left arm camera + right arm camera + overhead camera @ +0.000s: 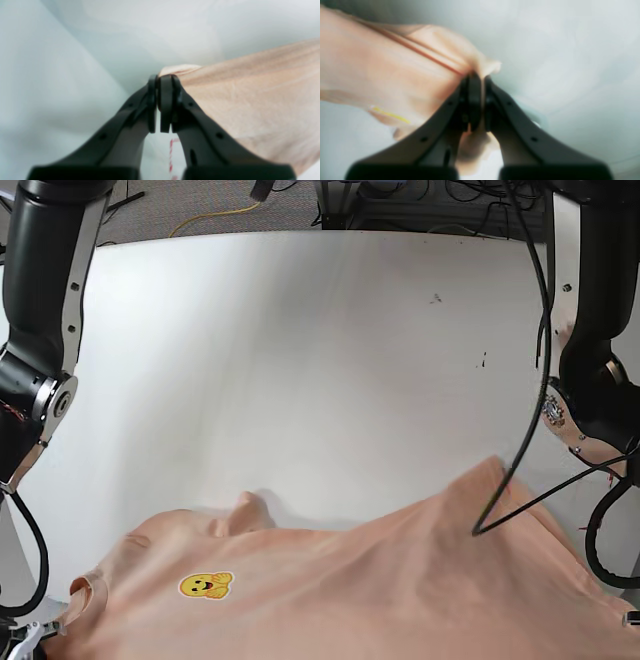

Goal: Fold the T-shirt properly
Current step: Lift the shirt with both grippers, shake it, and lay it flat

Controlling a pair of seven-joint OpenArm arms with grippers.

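Left wrist: my left claw (163, 82) has its fingers pressed together on a bunched edge of the T-shirt (250, 100). A small fold of peach cloth pokes out past the tips. The rest of the shirt runs off to the right of the claw, pulled fairly flat. White desk (62, 87) behind and to the left. View is soft, so I can't tell which part of the shirt this is. One claw, one shirt here.

Right wrist: my right claw (477, 80) is also closed down on peach cloth, with fabric squeezed between the fingers and a lump of it hanging below them. An orange band (425, 53) runs along the cloth straight into the pinch. A thin yellow streak (391, 115) shows on the cloth lower left. Heavy blur. One claw, one shirt.

Base: one T-shirt (380, 590) is held up off the desk (300, 360) between the two claws, spreading out of the bottom of the picture. It has one yellow smiley print (205, 584) toward its left side. A small hump (243, 510) stands up at its far edge. Two arms visible: right arm (45, 310) at the picture's left, left arm (590, 330) at its right. Neither claw's tips can be made out in this view. The far part of the desk is bare white with a few dark specks (436, 299).
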